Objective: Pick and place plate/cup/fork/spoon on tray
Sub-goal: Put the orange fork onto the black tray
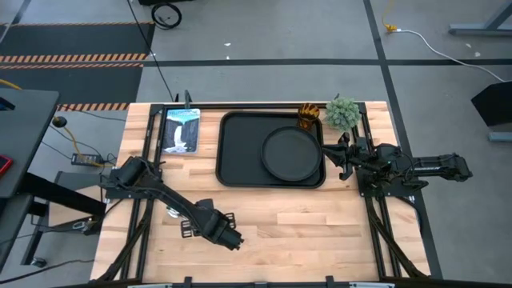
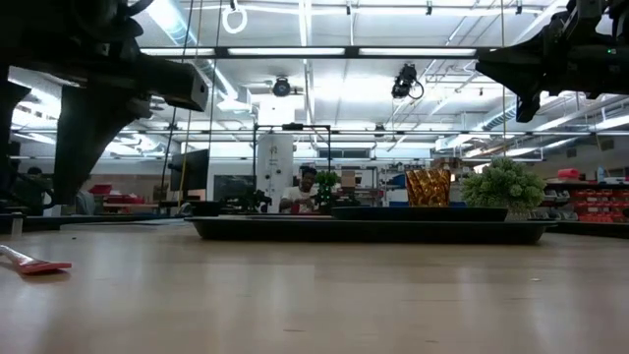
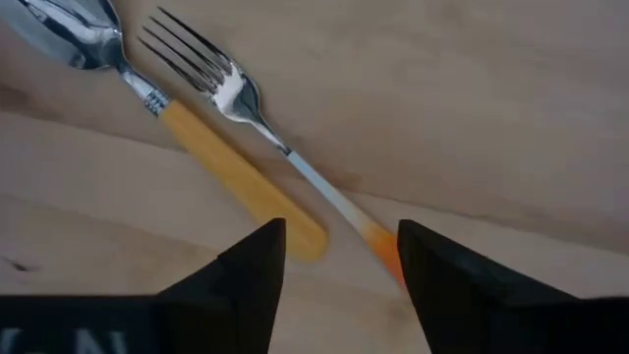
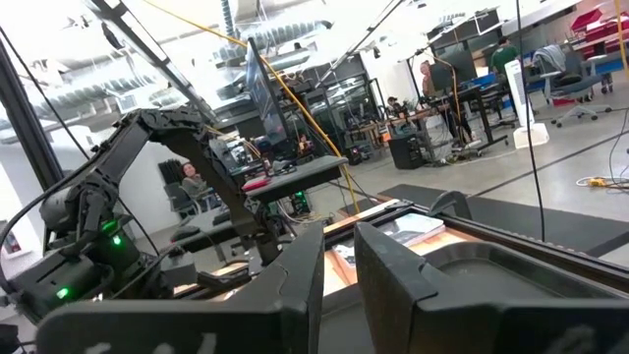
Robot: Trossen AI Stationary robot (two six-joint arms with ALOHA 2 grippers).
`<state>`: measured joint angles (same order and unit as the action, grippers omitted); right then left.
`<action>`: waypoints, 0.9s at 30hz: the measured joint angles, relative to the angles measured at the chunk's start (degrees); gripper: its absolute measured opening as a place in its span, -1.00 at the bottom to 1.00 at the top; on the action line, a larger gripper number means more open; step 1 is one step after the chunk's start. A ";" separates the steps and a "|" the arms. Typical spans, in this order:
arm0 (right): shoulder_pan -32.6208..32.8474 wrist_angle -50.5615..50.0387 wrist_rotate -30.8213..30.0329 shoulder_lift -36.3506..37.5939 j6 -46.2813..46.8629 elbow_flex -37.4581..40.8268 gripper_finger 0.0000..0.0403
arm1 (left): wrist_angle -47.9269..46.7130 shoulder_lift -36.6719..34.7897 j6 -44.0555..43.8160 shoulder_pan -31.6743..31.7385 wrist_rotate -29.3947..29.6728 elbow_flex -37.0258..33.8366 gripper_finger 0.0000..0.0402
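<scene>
1. Left gripper (image 3: 334, 258) hangs spread over the fork (image 3: 257, 120), beside the spoon (image 3: 147, 88), well apart from the tray (image 1: 240, 178).
2. Centre on the fork's handle alone; avoid the spoon.
3. Right gripper (image 4: 339, 270), nearly closed, waits beside the tray.

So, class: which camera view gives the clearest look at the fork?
The left wrist view: the fork lies on the table beside the spoon, tines plain, ahead of the open left gripper. The high view hides it under that arm; the low view shows only an unidentifiable orange handle; the right wrist view shows none.
</scene>
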<state>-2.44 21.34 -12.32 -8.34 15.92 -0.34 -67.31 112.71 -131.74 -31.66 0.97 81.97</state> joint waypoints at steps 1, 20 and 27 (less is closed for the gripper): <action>-0.01 -0.01 0.00 0.00 0.00 0.00 -0.66 | -0.09 0.12 0.00 0.00 0.00 0.00 0.03; 0.00 -0.01 0.00 0.00 0.00 0.00 -0.66 | 7.66 0.19 -0.63 -0.67 -1.23 -6.66 -0.14; -0.01 -0.01 0.00 0.00 0.00 0.00 -0.66 | 10.10 0.01 -0.32 -0.65 -1.55 -9.01 -0.15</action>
<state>-2.45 21.33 -12.32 -8.34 15.92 -0.34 -57.22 112.72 -132.06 -32.32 -0.59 72.97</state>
